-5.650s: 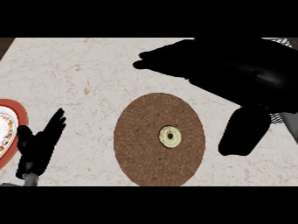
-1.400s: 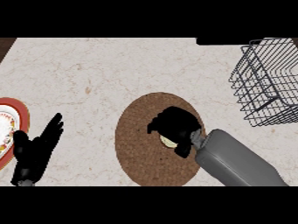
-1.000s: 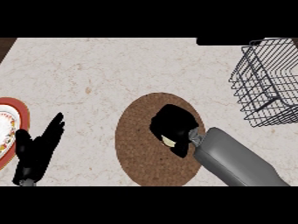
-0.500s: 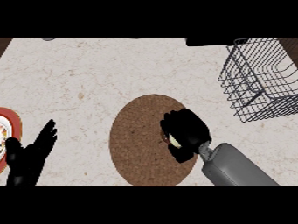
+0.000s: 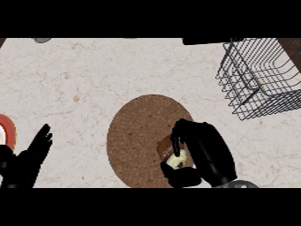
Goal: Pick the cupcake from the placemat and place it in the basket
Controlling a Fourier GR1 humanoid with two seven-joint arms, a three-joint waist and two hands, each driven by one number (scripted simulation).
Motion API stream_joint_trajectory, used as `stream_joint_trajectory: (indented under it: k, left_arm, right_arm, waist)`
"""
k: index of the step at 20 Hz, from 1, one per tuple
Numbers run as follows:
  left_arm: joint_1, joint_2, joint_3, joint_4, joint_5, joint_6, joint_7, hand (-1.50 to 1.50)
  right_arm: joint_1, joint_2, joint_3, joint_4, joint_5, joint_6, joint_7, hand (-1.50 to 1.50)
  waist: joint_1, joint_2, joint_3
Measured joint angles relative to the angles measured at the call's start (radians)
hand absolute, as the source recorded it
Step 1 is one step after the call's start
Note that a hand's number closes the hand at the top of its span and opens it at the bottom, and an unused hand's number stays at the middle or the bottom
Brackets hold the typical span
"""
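Cupcake [image 5: 176,158] sits on placemat [image 5: 140,132]; right hand [image 5: 201,152] curled round it; left hand [image 5: 24,161] spread.

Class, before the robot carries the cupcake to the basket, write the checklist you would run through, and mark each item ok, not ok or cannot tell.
1. Right hand curled round the cupcake: ok.
2. Cupcake lifted off the placemat: cannot tell.
3. Basket in view, up and to the right of the placemat: ok.
4. Counter between placemat and basket free of things: ok.
5. Left hand open at the lower left beside the plate, off the path: ok.
6. Basket holding nothing: ok.
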Motion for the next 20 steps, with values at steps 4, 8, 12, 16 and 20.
stream_joint_trajectory:
  k: [4,8,12,16,20]
  left_arm:
    - [-0.005,0.006,0.003,-0.004,0.003,-0.008,0.011,0.00]
    - [-0.023,-0.004,-0.006,0.000,-0.007,-0.009,0.013,0.00]
    - [-0.043,-0.002,-0.009,0.009,-0.011,-0.021,0.021,0.00]
    - [-0.052,-0.004,-0.009,0.011,-0.014,-0.029,0.023,0.00]
    - [-0.060,-0.010,-0.011,0.020,-0.020,-0.032,0.019,0.00]
  right_arm:
    - [0.034,0.038,-0.071,-0.237,-0.042,-0.039,0.075,1.50]
    - [0.031,0.035,-0.177,-0.457,-0.091,0.008,0.200,1.50]
    - [-0.070,0.018,-0.305,-0.499,-0.100,0.074,0.337,1.50]
    - [-0.196,-0.012,-0.457,-0.501,-0.118,0.141,0.431,1.50]
    - [-0.328,-0.053,-0.612,-0.478,-0.211,0.192,0.477,1.50]
  waist:
    - [0.006,0.002,-0.003]
    - [0.023,0.007,-0.004]
    - [0.042,0.011,-0.006]
    - [0.053,0.013,-0.006]
    - [0.062,0.013,-0.006]
